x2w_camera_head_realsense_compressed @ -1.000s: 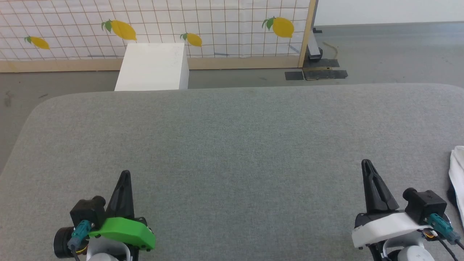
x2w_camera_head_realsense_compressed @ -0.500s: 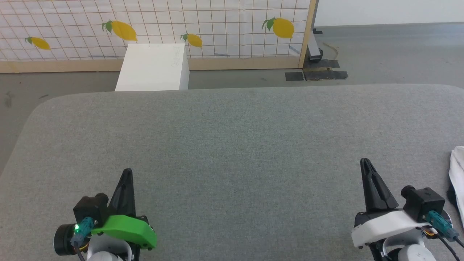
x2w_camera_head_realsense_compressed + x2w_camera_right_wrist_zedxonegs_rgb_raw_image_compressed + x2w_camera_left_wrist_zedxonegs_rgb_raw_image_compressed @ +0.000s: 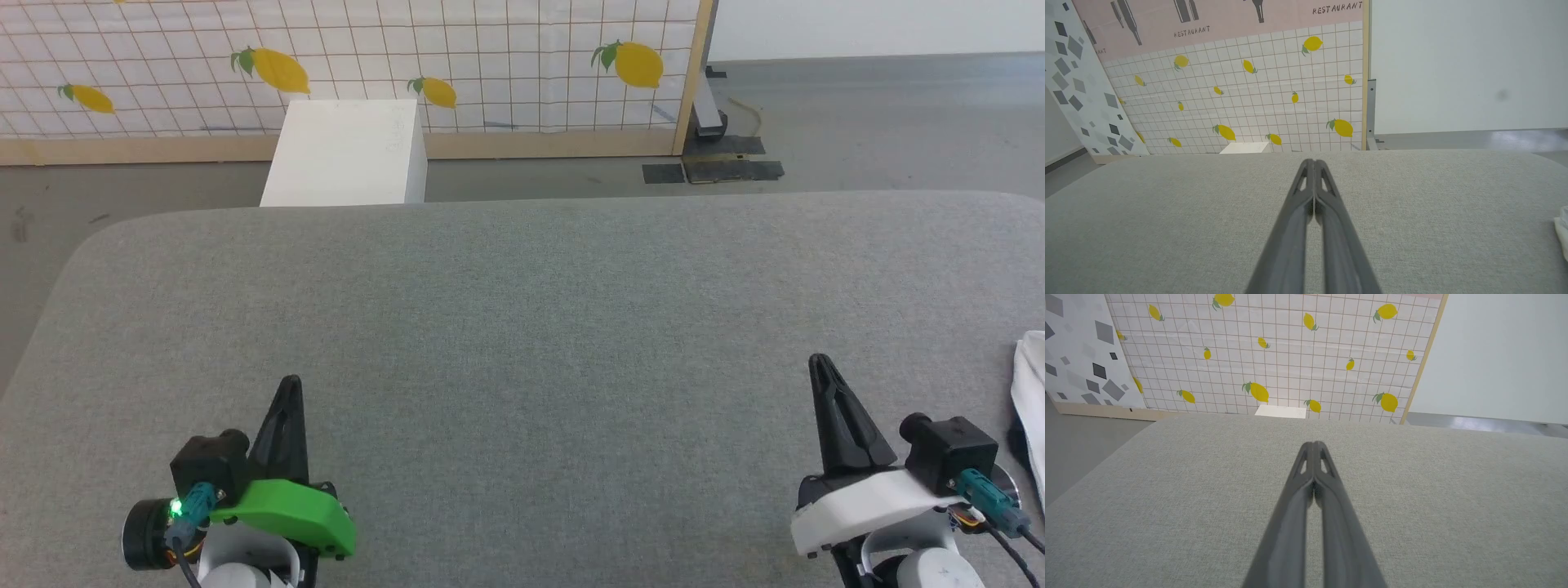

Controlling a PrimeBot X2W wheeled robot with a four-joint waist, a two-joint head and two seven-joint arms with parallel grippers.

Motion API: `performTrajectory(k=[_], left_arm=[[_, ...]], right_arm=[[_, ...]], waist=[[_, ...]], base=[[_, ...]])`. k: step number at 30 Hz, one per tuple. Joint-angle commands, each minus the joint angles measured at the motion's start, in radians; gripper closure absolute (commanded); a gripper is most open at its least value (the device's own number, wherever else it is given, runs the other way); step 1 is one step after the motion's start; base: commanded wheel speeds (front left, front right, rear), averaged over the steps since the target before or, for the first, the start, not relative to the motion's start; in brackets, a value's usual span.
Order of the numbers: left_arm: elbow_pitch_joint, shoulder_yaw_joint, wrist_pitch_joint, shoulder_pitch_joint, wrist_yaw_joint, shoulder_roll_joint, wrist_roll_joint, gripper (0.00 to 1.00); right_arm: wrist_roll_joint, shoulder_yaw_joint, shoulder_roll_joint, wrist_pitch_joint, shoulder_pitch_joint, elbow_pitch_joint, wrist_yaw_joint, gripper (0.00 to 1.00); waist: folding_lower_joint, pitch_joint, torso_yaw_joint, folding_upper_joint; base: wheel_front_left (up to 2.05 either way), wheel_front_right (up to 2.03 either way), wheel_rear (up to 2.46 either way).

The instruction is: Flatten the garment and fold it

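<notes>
A strip of the garment [image 3: 1029, 408], white cloth with a dark part beside it, pokes in at the head view's right edge on the grey padded table [image 3: 522, 327]; the rest is out of view. A white corner of the garment [image 3: 1563, 237] lies at the right wrist view's right edge. My right gripper [image 3: 818, 363] stands shut and holds nothing, left of that cloth and apart from it. My left gripper [image 3: 290, 384] is shut and holds nothing at the lower left. Their dark fingers meet at the tips in the wrist views: left gripper [image 3: 1313, 446], right gripper [image 3: 1310, 163].
Beyond the table's far edge stands a white box [image 3: 347, 155] on the grey floor, with a lemon-patterned tiled panel [image 3: 490, 65] behind it. Dark floor plates [image 3: 718, 167] lie at the panel's foot. The table's left corner is rounded.
My left gripper has risen very slightly and a green light on its wrist has come on. The right gripper has stayed put. The garment has not moved.
</notes>
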Motion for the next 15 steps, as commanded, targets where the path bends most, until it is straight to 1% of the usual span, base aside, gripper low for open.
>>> performTrajectory(k=[1,15], left_arm=[[-0.007,0.004,0.005,0.012,0.005,-0.007,0.014,1.00],[-0.030,0.008,0.034,0.017,0.007,-0.015,0.045,1.00]], right_arm=[[-0.013,0.001,0.000,0.005,0.007,-0.009,0.000,1.00],[-0.036,0.002,0.000,0.033,0.010,-0.029,-0.001,1.00]], waist=[[0.0000,0.000,0.000,-0.0001],[0.0000,-0.002,0.001,-0.0001]], base=[[0.00,0.00,0.00],[0.00,0.00,0.00]])
